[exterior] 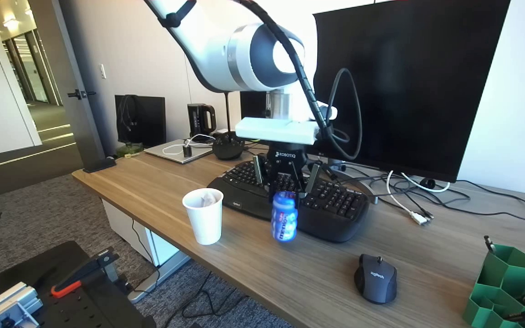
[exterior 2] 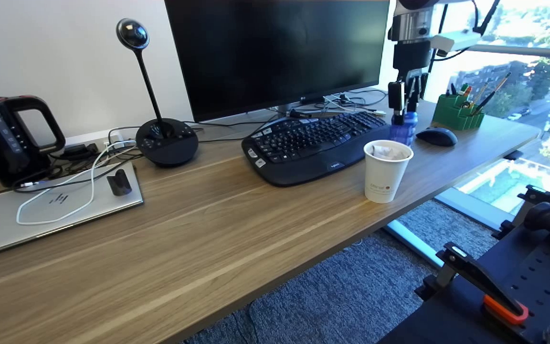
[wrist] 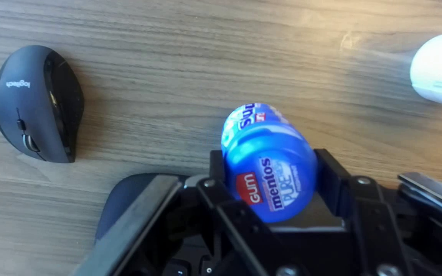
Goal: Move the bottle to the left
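While it stands half-spread, the tool (wrist: 271, 170) clasps the bottle (exterior: 284, 217).

Around the keyboard (exterior 2: 315, 143)

Facing the desk (exterior 2: 184, 248), we find the monitor (exterior 2: 284, 52) behind the keyboard. Just before the keyboard's right part is the bottle (exterior: 285, 221); the cup (exterior: 205, 221) stands before the keyboard too, farther out. The mouse (exterior: 376, 280) lies before and to the right of the keyboard; farther to the keyboard's right we find the holder (exterior 2: 457, 113). The webcam (exterior 2: 166, 145) stands to the left of the keyboard and somewhat behind it; well to the keyboard's left we see the laptop (exterior 2: 60, 206) and the kettle (exterior 2: 5, 143).
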